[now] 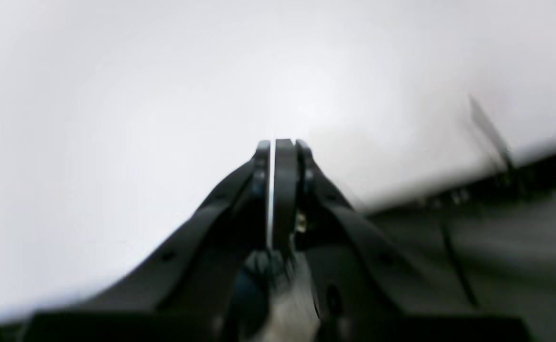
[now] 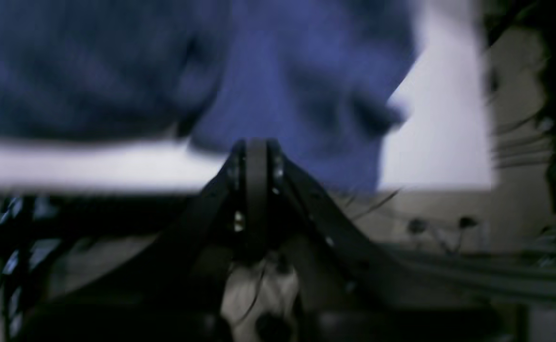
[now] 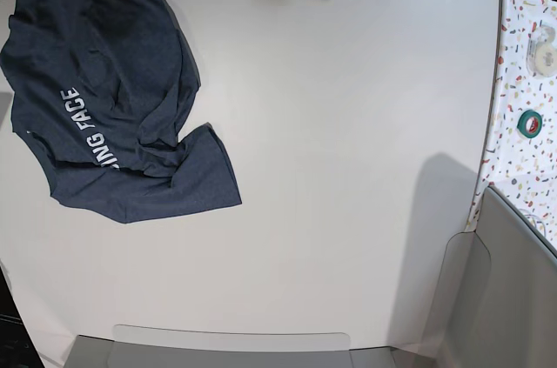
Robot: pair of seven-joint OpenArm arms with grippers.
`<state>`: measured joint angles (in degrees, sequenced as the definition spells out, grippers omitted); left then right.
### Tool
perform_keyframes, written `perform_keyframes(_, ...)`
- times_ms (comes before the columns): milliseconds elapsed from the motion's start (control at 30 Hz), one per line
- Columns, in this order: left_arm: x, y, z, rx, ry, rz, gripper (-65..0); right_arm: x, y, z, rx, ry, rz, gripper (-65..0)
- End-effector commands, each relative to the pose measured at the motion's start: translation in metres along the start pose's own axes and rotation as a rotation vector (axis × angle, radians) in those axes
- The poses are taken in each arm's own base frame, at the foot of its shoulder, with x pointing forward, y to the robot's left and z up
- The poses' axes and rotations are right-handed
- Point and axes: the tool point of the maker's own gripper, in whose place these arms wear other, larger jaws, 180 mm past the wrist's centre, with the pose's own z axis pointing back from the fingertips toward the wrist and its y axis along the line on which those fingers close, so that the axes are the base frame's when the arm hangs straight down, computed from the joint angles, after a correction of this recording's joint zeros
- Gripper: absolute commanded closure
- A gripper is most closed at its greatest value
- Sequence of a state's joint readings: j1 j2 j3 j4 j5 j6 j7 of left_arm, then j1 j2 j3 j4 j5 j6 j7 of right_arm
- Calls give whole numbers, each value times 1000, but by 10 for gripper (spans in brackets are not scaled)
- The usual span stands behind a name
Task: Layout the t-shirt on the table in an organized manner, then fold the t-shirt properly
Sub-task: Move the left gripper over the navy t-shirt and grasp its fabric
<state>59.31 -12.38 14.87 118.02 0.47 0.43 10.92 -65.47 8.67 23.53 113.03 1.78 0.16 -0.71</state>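
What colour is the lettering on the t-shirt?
White block letters on the dark navy t-shirt, clearest in the base view.

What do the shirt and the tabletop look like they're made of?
The t-shirt: soft knit cloth, likely cotton blend, matte heathered navy, judging by its limp creases and folds. The table: hard, smooth matte white board, perhaps laminate; flat and even, without glare.

1. T-shirt [image 3: 113, 116] lying crumpled on the table [image 3: 331, 168], at the base view's far left edge.
2. Speckled side surface [image 3: 522, 90] adjoining the table on the right.
3. 2 tape rolls [image 3: 529, 123] resting on that surface, well apart from the t-shirt.
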Motion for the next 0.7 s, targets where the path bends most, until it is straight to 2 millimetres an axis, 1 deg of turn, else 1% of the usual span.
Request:
perform_keyframes(0,7,-1,2,-5,-25,4,0,11,-9,1,-23,-38,13,0)
perform_keyframes(167,48,12,-22,17,-151,-30,0,35,-29,-17,-106,-119,-10,0)
perform_keyframes(267,71,16,-32,21,-215,-43,0,43,-35,-23,-147,-149,-40,0)
perform_keyframes(367,89,20,-39,29,-266,-51,0,51,-42,-27,-191,-177,-67,0)
perform_keyframes(400,98,20,-42,27,-293,-51,0,56,-45,-30,-204,-192,-73,0)
perform_keyframes(467,115,9,-48,-6,-339,-58,-1,61,-48,-33,-218,-211,-80,0)
perform_keyframes(533,130,-6,-52,-54,-381,-66,-1,64,-53,-36,-232,-216,-82,0)
perform_keyframes(600,144,-26,-56,-115,-416,-76,-1,66,-60,-41,-257,-205,-95,0)
perform_keyframes(667,155,-50,-62,-183,-416,-92,-1,69,-75,-45,-306,-201,-110,0)
